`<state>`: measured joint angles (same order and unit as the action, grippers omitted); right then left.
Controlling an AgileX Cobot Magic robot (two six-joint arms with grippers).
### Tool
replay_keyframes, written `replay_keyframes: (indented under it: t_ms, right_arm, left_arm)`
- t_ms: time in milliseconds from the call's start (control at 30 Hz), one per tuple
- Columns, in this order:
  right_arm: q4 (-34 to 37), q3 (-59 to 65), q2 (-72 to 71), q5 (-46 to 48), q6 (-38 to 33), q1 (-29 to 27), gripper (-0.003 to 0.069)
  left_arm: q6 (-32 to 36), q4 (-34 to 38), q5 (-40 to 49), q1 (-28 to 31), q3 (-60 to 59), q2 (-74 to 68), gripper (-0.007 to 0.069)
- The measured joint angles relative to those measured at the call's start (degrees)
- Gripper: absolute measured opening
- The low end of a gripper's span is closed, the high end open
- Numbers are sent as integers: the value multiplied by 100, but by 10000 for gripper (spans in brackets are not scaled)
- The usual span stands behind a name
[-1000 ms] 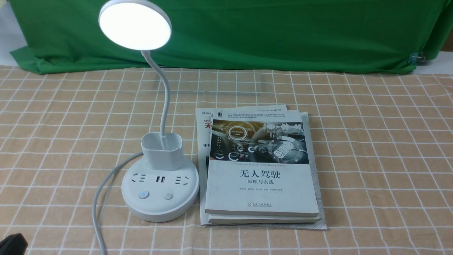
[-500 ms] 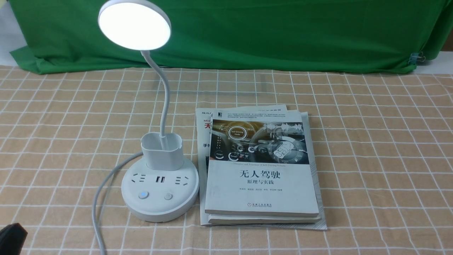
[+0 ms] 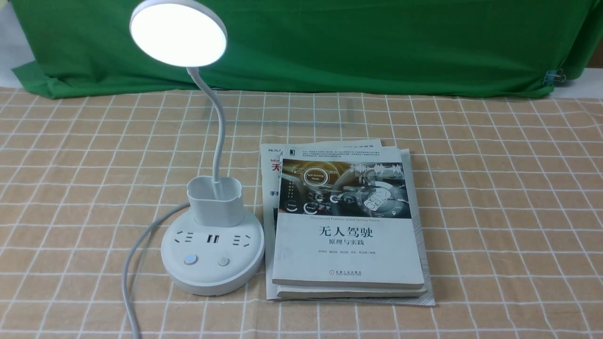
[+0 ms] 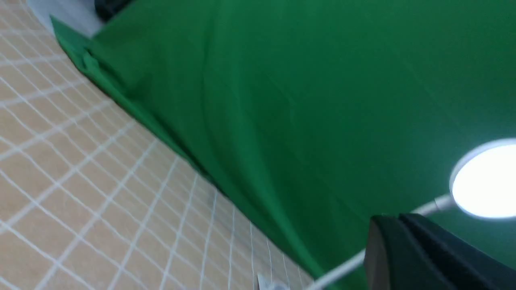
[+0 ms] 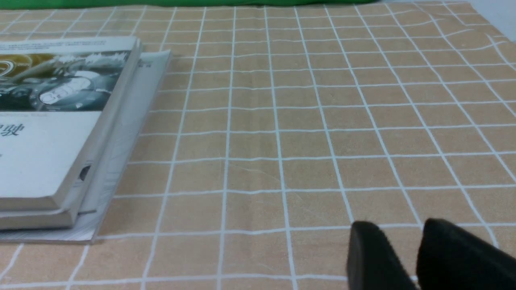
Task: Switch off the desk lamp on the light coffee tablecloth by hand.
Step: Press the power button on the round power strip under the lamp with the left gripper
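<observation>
The desk lamp (image 3: 215, 202) glows on the light coffee tablecloth (image 3: 494, 188), switching-off yet to come; left hand (image 4: 393, 225) shut and empty.

Bright & even in front view, sharp edge to edge, colours true. Blown out to flat white on desk lamp (image 3: 178, 33) disc, slight glow round rim. Only thin soft shadows under books (image 3: 346, 226) & lamp base on light coffee tablecloth (image 3: 494, 188). Slightly blurred in left wrist view: green cloth (image 4: 302, 100) & grid lines soft but distinct, lit disc w/ halo, left claw (image 4: 393, 219) near-black. Crisp mid-frame in right wrist view; right claw (image 5: 401, 231) soft, underexposed, close to lens.
</observation>
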<state>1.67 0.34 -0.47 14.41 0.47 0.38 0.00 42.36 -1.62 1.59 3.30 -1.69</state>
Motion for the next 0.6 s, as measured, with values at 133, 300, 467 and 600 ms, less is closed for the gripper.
replay_keyframes:
  t_ms: [133,300,467,600]
  right_arm:
    - [0,0,0,0,0,0,243]
    - [0,0,0,0,0,0,243]
    - [0,0,0,0,0,0,243]
    - [0,0,0,0,0,0,243]
  left_arm:
    - [77,-608,1669,0,1155,-1109,-4]
    - [437,-1437,4180,0,2681,-3006,-4]
    - [879,-2163,5398,-68,3674,-4776,-4]
    - [837,-2575,5467,-568,4163,-5885,-4]
